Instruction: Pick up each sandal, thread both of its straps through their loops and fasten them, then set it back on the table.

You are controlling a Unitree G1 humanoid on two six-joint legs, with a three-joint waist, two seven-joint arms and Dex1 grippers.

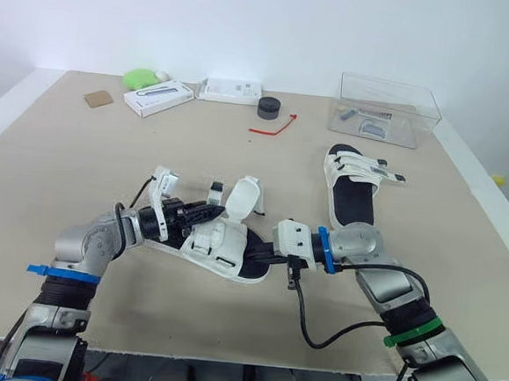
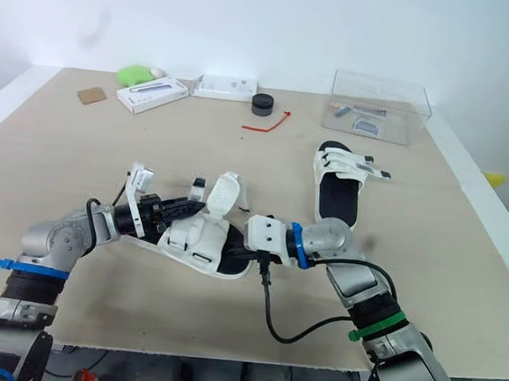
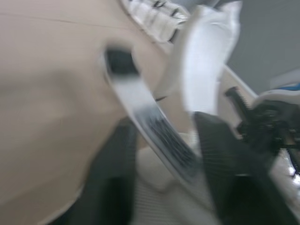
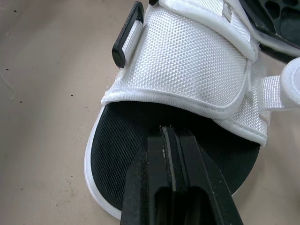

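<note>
A tan table (image 1: 70, 185) meets a white wall. In its front half is the sandal (image 1: 219, 243). The left wrist view shows the left gripper (image 3: 165, 125) parted around a loose strap (image 3: 140, 101); the right wrist view, the right gripper (image 4: 169, 136) pinched closed over the black footbed (image 4: 119, 136).

The grey metal left arm (image 1: 87, 244) wears a blue tape band (image 1: 63, 273); the right arm (image 1: 384, 289) has a blue wrist ring (image 1: 324, 249), a green band (image 1: 413, 332) and a black cable (image 1: 301, 314).
</note>
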